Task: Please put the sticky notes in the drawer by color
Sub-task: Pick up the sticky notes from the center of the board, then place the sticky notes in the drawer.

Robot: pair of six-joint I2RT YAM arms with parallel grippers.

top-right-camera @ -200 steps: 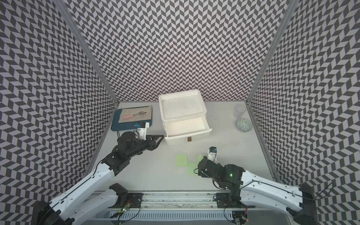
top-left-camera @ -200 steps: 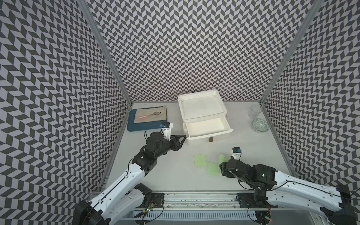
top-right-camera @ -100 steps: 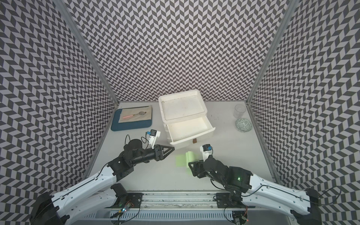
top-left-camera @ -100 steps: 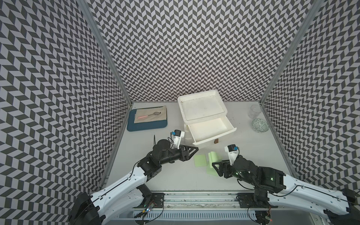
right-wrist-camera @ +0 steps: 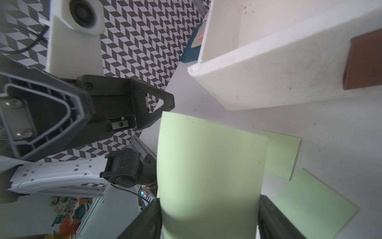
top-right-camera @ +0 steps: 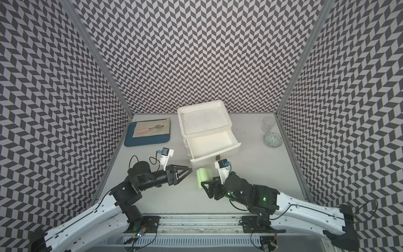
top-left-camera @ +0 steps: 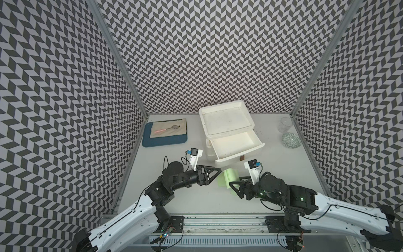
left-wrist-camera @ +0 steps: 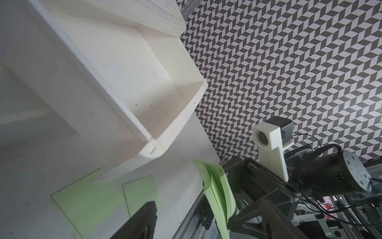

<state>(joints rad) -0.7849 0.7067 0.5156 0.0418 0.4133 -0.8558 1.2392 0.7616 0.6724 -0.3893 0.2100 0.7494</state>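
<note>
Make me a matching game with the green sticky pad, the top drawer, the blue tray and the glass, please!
Things:
1. green sticky pad
2. top drawer
3. blue tray
4. glass

Clues:
A. pulled out
B. beside the patterned bowl
C. held in the right end effector
D. has a beige cloth on it

Pairs: 1-C, 2-A, 3-D, 4-B
</note>
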